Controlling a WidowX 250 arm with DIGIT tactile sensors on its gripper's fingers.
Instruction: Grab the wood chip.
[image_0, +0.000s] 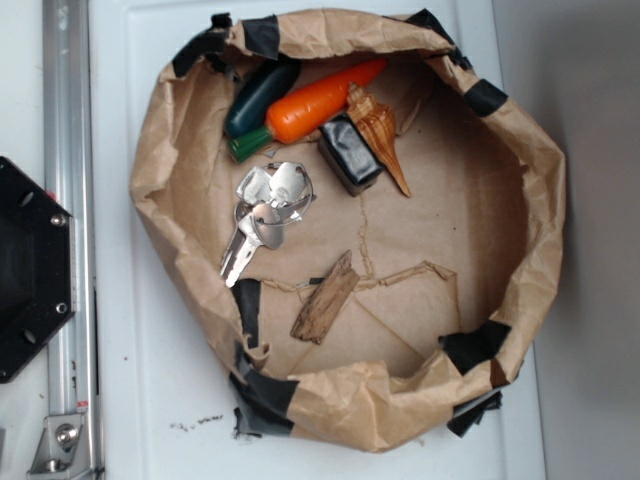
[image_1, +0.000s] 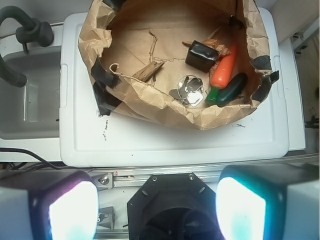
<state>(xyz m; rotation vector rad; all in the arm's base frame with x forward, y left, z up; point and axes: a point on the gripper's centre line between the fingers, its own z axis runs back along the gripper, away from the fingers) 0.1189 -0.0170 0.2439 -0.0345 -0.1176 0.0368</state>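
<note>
The wood chip (image_0: 326, 300) is a rough light-brown sliver lying on the floor of a brown paper bag tray (image_0: 160, 170), near its front wall. In the wrist view the wood chip (image_1: 148, 71) lies at the left inside the paper tray (image_1: 150, 102). My gripper (image_1: 156, 207) hangs far back from the tray, over the black robot base, and does not show in the exterior view. Its two glowing pads (image_1: 72, 212) stand wide apart with nothing between them.
Inside the tray lie a bunch of keys (image_0: 265, 215), an orange toy carrot (image_0: 320, 100), a dark green vegetable (image_0: 258, 95), a black block (image_0: 350, 152) and a striped seashell (image_0: 382, 130). The black robot base (image_0: 30, 270) and a metal rail (image_0: 68, 230) stand left of the white surface (image_0: 120, 380).
</note>
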